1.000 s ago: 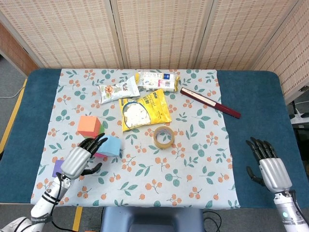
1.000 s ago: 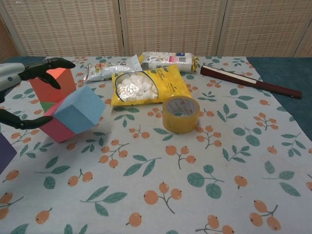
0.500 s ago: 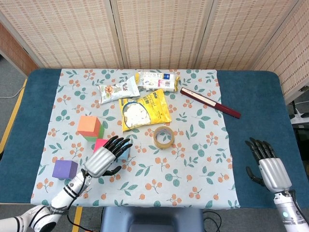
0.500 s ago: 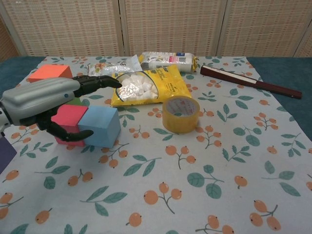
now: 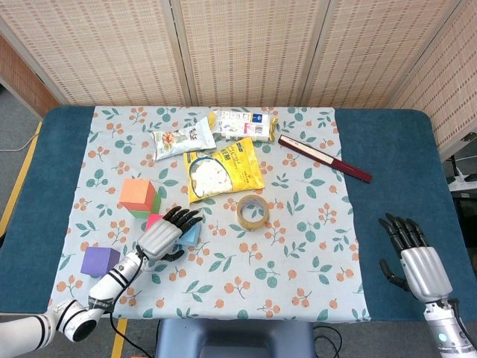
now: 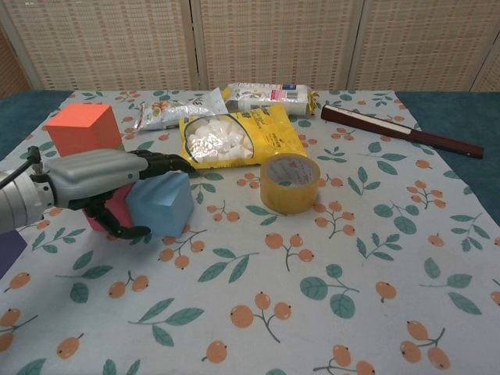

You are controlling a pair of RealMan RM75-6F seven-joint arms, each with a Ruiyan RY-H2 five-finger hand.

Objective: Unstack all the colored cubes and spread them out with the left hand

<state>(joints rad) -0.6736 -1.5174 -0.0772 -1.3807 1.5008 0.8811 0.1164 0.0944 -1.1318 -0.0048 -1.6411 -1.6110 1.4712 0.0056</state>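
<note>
An orange cube (image 5: 137, 194) (image 6: 82, 129) stands on a green cube (image 5: 139, 213) at the left. Just in front of them, a pink cube (image 5: 153, 221) (image 6: 117, 209) and a blue cube (image 5: 191, 234) (image 6: 164, 205) sit side by side on the cloth. A purple cube (image 5: 99, 261) (image 6: 6, 251) lies apart at the near left. My left hand (image 5: 162, 237) (image 6: 101, 176) lies low over the pink and blue cubes. Its fingers (image 6: 168, 162) stretch across the blue cube's top and its thumb curls in front. My right hand (image 5: 414, 257) rests open at the table's right.
A yellow tape roll (image 5: 253, 212) (image 6: 289, 182) sits right of the blue cube. A yellow snack bag (image 5: 222, 169) (image 6: 238, 137), two more packets (image 5: 182, 139) (image 5: 242, 125) and a dark red folded fan (image 5: 324, 158) (image 6: 402, 131) lie further back.
The blue cube, first tilted on the pink one, has dropped flat beside it. My left hand swung right over both cubes and has sunk onto them. The right hand stayed still.
</note>
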